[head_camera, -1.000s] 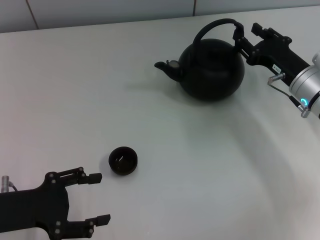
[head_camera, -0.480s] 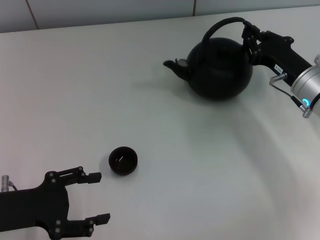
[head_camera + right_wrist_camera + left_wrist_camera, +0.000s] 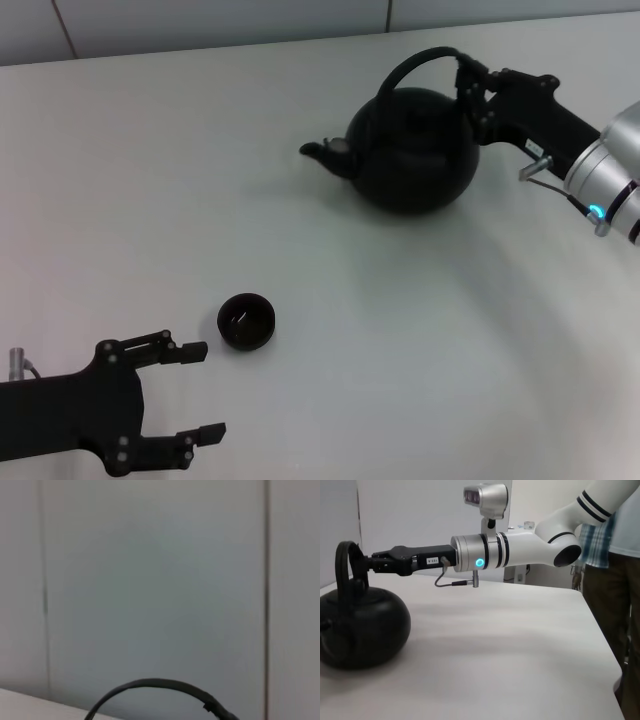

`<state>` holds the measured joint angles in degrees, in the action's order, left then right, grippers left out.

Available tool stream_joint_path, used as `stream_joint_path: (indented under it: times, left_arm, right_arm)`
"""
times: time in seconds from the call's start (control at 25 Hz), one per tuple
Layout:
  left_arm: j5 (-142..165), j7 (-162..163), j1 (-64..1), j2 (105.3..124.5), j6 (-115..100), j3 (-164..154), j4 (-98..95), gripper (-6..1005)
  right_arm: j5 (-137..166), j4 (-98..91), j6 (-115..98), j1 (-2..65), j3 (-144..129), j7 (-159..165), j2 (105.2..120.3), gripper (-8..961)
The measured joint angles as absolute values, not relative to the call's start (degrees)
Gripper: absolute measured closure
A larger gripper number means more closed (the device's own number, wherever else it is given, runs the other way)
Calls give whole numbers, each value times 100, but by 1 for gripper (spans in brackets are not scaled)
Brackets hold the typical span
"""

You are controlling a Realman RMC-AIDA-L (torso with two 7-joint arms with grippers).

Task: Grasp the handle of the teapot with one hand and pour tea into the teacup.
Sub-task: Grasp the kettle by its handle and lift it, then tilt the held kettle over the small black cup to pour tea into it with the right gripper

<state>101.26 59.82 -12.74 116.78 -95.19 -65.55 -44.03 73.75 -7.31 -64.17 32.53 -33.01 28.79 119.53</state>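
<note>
Standing at the far right of the white table (image 3: 330, 400), the teapot (image 3: 412, 150) was a big round black pot with its short spout (image 3: 322, 155) pointing to the left. Its handle (image 3: 420, 62) rose as a thin black arch over the top, and the same arch showed low in the right wrist view (image 3: 155, 684), in front of a grey wall (image 3: 150, 580). The right gripper (image 3: 470, 85) reached in from the right and its fingers were closed on the right end of the handle, just above the pot's body. In the left wrist view this gripper (image 3: 369, 564) met the handle (image 3: 342, 560) from the side, with a blue light ring (image 3: 479, 562) on the silver wrist behind it.

The teacup (image 3: 246, 321) stood well apart from the teapot, at the near left of the table, upright. Any tea inside it could not be told. The left gripper (image 3: 200, 392) was just beside the cup, on its near left side, with its two fingers spread wide and holding nothing.
</note>
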Motion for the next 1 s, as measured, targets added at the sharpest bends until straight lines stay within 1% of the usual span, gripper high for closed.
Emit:
stream_joint_path:
  times: [0.4, 1.0]
  left_arm:
    - [10127, 5998, -1283, 11692, -9495, -6554, -4403, 197]
    - [10124, 5968, -1292, 11724, -9439, -6442, -4403, 197]
  right_arm:
    - [7472, -800, -7629, 3050, -3388, 2485, 11934, 856]
    - [7630, -1249, -7782, 3150, -4261, 2484, 11933, 858]
